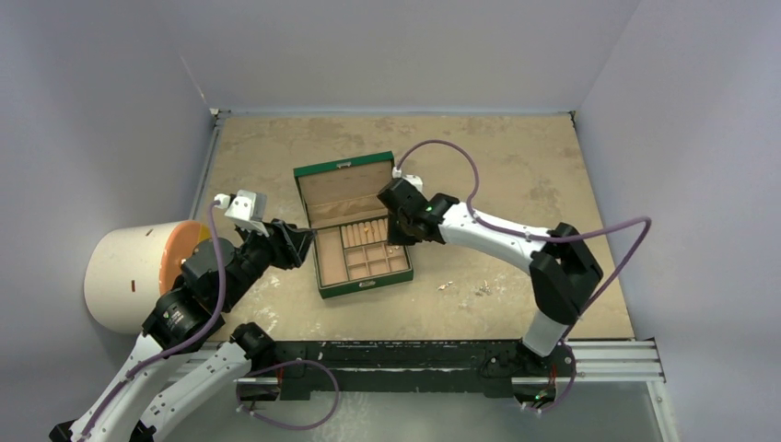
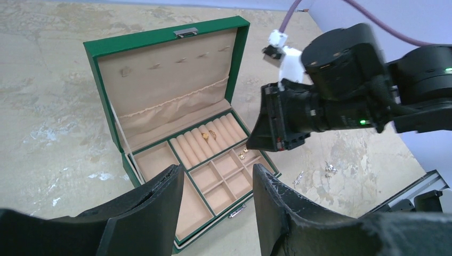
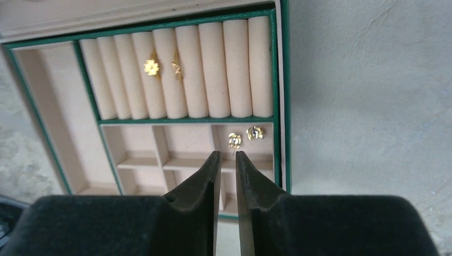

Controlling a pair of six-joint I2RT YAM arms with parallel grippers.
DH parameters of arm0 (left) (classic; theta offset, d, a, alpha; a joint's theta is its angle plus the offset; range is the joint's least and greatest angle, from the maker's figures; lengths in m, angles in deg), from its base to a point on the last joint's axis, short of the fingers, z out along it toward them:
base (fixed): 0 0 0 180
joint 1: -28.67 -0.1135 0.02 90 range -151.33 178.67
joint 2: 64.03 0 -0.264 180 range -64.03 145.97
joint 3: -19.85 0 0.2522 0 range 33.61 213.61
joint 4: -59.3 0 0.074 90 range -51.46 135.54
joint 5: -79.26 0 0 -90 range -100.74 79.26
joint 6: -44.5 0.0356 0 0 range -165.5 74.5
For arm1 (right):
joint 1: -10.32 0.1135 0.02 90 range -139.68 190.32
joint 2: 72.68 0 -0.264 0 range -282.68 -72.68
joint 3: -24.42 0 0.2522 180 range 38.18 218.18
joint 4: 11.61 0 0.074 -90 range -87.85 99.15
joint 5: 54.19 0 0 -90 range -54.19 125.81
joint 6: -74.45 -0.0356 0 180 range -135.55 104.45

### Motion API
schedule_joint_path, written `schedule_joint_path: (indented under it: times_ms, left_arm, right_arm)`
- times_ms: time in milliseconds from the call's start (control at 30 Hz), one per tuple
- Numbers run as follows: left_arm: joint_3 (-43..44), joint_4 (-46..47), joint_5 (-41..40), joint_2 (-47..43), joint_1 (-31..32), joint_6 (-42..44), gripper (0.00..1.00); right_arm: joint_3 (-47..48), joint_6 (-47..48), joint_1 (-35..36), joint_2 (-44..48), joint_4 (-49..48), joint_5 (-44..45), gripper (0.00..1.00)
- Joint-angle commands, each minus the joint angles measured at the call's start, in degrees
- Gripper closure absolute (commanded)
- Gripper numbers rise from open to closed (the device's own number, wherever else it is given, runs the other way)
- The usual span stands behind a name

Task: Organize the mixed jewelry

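Above the green box (image 3: pixel 281 80), the right gripper (image 3: pixel 225 154) hovers with jaws a slit apart, empty; the left gripper (image 2: pixel 217 173) is partly open. Inside sit gold pieces (image 3: pixel 152 68), while silvery pieces (image 1: pixel 482 289) lie on the table (image 1: pixel 553 166)

Bench (image 1: pixel 516 166): tan, mottled, worn patches. Green box (image 1: pixel 336 195) stood open near centre, lid toward far wall. Loose jewelry pieces (image 1: pixel 482 290) lay on bare surface right of box, toward near edge, apart from it.

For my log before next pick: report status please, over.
Left end effector open, beside box. Right end effector barely open, empty, above box. Four gold pieces inside; loose pieces on table. Nothing blocks them.
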Motion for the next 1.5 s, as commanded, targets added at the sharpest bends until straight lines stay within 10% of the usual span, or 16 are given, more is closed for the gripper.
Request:
schedule_joint_path:
  times_ms: [0, 667, 1467]
  left_arm:
    - [-0.1, 1.8, -0.9, 0.4, -0.3, 1.5, 0.5]
    - [-0.1, 1.7, -1.2, 1.8, -0.3, 1.4, 0.5]
    - [-0.1, 1.6, -1.5, 2.8, -0.4, 1.3, 0.5]
  right_arm:
    - [-1.0, -0.4, 0.3, 7.1, 2.7, 3.7, 0.8]
    - [-24.4, -6.8, -2.4, 25.0, 9.2, 11.0, 0.78]
    - [-28.7, -5.2, -6.1, 18.0, 1.9, 7.9, 0.78]
